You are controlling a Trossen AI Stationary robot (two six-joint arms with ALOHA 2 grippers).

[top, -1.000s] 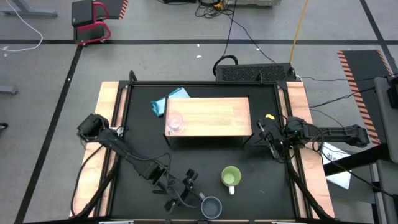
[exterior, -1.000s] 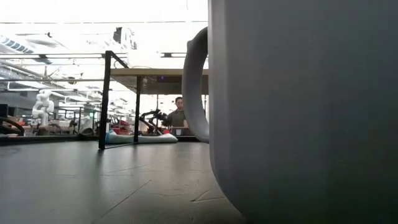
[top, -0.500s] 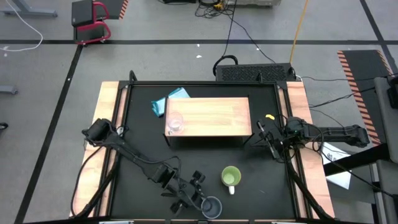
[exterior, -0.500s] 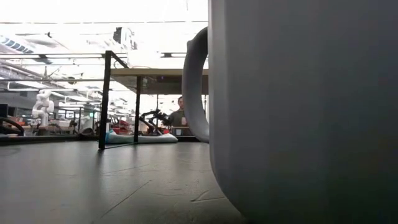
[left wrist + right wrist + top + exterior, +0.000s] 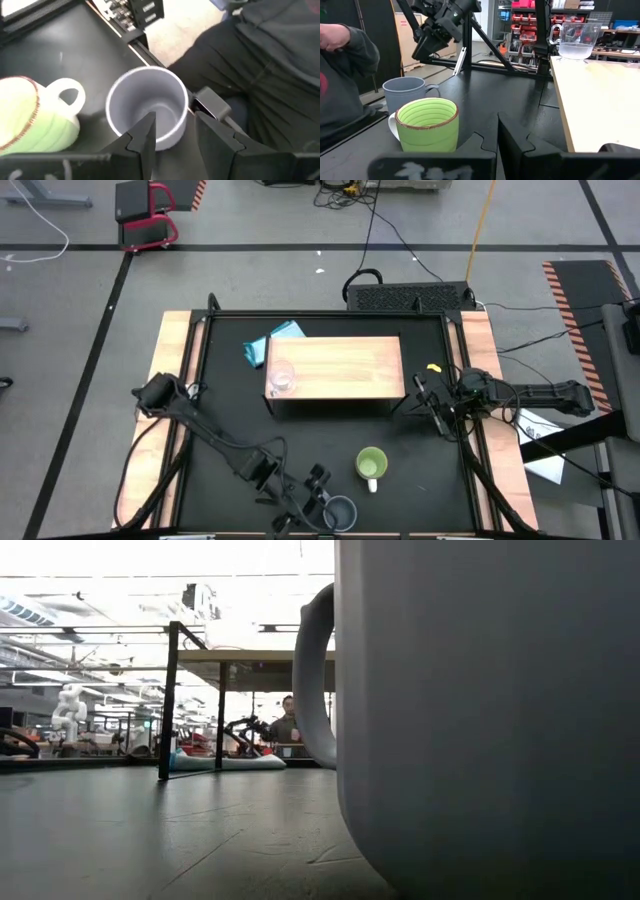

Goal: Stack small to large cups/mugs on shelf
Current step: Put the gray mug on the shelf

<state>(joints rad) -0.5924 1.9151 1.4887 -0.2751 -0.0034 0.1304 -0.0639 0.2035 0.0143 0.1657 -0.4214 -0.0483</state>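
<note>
- The left gripper (image 5: 172,135) is hanging over the near edge of the table with its two dark fingers parted, one finger tip reaching inside the rim of the mid-sized grey-blue handled mug (image 5: 148,107) and the other outside its wall; nothing is clamped yet.
- The grey-blue mug is standing upright and empty, close to the table's near edge, with a person's dark sleeve (image 5: 342,52) just beyond that edge.
- The slightly larger green mug with a white handle (image 5: 372,465) is standing just beside it, apart from it, upright and also empty.
- The small clear glass cup (image 5: 281,378) is sitting on the left end of the light wooden box-like shelf (image 5: 350,365); it looks empty.
- The right gripper (image 5: 432,402) is waiting at the right edge of the table, fingers pressed together and holding nothing.
- Likely risks: a pinch on one thin wall may be letting the mug tilt or slip when lifted; the handle side may be swinging the mug; closing off-centre could be nudging it towards the table edge or against the green mug.
</note>
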